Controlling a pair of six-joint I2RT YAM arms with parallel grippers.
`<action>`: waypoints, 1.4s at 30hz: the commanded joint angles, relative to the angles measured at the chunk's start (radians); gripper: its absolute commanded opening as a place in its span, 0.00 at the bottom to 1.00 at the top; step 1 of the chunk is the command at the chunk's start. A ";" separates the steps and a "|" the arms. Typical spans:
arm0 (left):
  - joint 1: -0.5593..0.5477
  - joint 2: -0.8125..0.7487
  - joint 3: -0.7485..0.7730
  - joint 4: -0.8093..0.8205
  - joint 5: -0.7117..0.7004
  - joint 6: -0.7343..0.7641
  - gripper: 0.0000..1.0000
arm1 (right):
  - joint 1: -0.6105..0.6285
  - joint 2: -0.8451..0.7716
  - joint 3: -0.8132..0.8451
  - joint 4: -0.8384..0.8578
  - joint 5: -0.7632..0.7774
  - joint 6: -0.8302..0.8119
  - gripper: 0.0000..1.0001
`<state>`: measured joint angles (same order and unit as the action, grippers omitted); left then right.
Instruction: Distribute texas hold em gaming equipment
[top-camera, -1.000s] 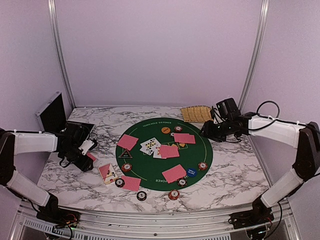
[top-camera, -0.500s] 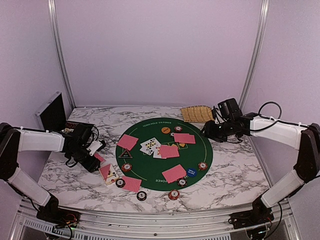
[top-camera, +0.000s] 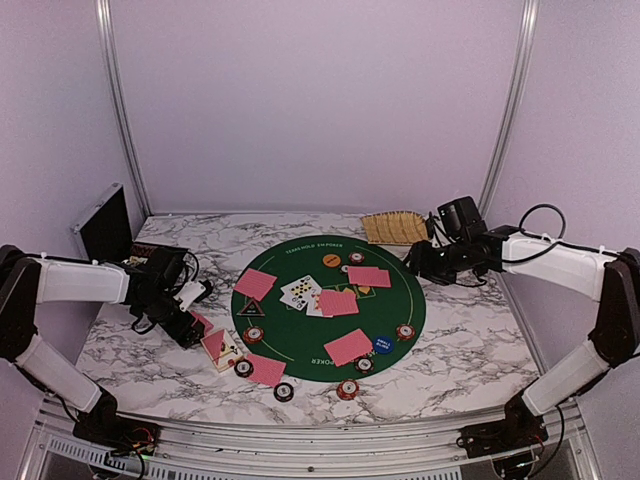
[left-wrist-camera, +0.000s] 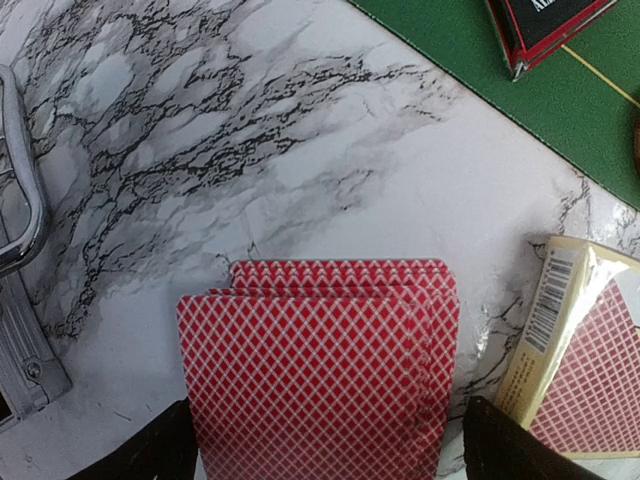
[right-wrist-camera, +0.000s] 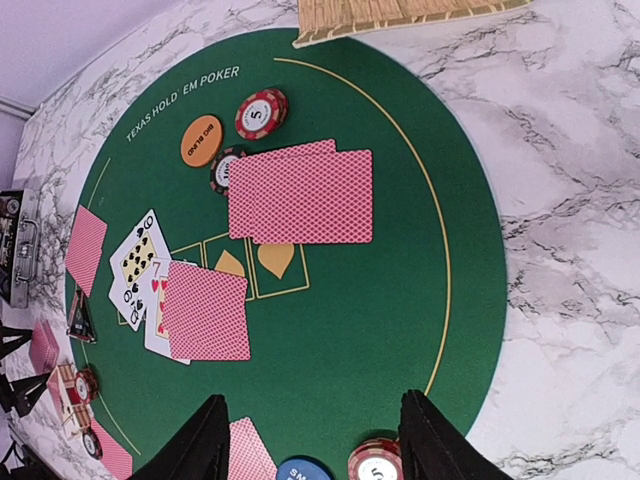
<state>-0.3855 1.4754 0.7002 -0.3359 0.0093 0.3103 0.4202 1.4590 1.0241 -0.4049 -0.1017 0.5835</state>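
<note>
Red, white-latticed cards (left-wrist-camera: 320, 340) lie slightly fanned between the left gripper's (left-wrist-camera: 325, 405) spread jaws. The right gripper (right-wrist-camera: 312, 400) stands open too.

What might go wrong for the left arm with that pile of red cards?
The left gripper stands open either side of the red card stack, which lies slightly fanned; closing or dragging could scatter it or lift several cards. The card box sits close beside the stack and might get nudged.
</note>
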 joint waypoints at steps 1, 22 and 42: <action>-0.006 -0.004 -0.003 -0.050 0.013 0.022 0.95 | -0.011 -0.028 0.017 -0.014 0.017 0.003 0.57; 0.126 -0.153 0.221 -0.146 -0.043 0.025 0.99 | -0.048 -0.075 0.013 -0.038 0.333 -0.052 0.99; 0.438 -0.097 -0.200 0.870 0.176 -0.235 0.99 | -0.127 -0.270 -0.700 1.175 0.980 -0.464 0.99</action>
<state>0.0269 1.3327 0.5400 0.2428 0.1295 0.1680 0.3199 1.2186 0.4217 0.2687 0.8009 0.2745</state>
